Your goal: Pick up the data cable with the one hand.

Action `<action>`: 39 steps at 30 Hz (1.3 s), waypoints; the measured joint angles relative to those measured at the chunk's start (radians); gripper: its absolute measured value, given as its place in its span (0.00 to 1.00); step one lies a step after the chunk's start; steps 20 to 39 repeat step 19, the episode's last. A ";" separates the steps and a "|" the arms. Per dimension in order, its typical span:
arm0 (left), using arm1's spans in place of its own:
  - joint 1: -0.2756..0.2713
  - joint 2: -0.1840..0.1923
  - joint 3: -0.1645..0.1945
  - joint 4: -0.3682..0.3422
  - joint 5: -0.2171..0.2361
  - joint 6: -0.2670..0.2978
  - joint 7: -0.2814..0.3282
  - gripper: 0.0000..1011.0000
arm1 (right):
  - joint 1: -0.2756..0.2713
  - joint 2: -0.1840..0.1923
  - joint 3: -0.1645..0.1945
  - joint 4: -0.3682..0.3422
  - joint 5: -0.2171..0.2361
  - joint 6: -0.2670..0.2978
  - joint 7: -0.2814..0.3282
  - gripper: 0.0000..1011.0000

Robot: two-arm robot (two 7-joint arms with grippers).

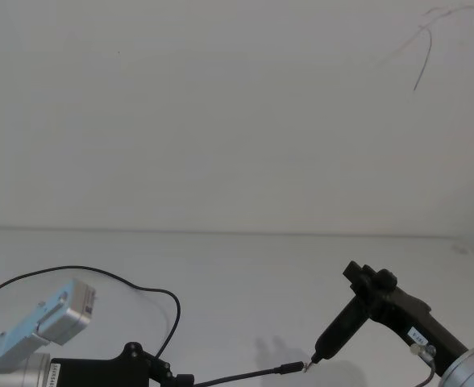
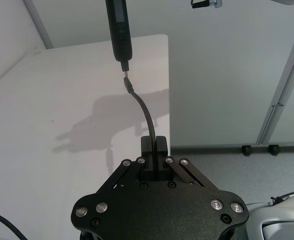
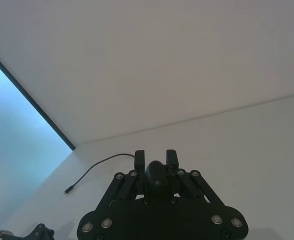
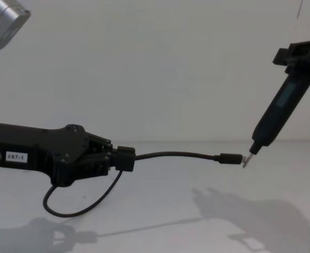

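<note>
Low on the left of the chest view, the left gripper (image 4: pixel 124 158) has its fingers pinched shut on the data cable (image 4: pixel 178 155), holding it above the white table (image 4: pixel 171 211). From there the cable runs rightward through the air to its plug (image 4: pixel 230 157), whose silver tip touches the point of a slim black tool (image 4: pixel 275 118) clamped in the closed right gripper (image 3: pixel 155 158)

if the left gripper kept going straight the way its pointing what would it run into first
Probably the slim black tool held by the right gripper. The left gripper is shut on the data cable, whose plug tip sits at the tool's metal point. Depth is uncertain; the gripper might pass just beside it.
</note>
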 joint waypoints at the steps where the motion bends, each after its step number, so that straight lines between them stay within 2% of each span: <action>1: 0.000 0.000 0.000 0.000 0.000 0.000 0.000 0.05 | 0.000 0.000 0.000 0.001 0.003 0.000 0.000 0.25; 15: 0.000 0.000 0.000 0.000 0.000 0.000 0.000 0.05 | 0.001 0.008 0.005 0.007 0.023 -0.010 0.005 0.25; 39: 0.000 0.000 0.000 0.000 0.000 0.000 0.000 0.05 | 0.001 0.009 0.006 0.007 0.025 -0.013 0.005 0.25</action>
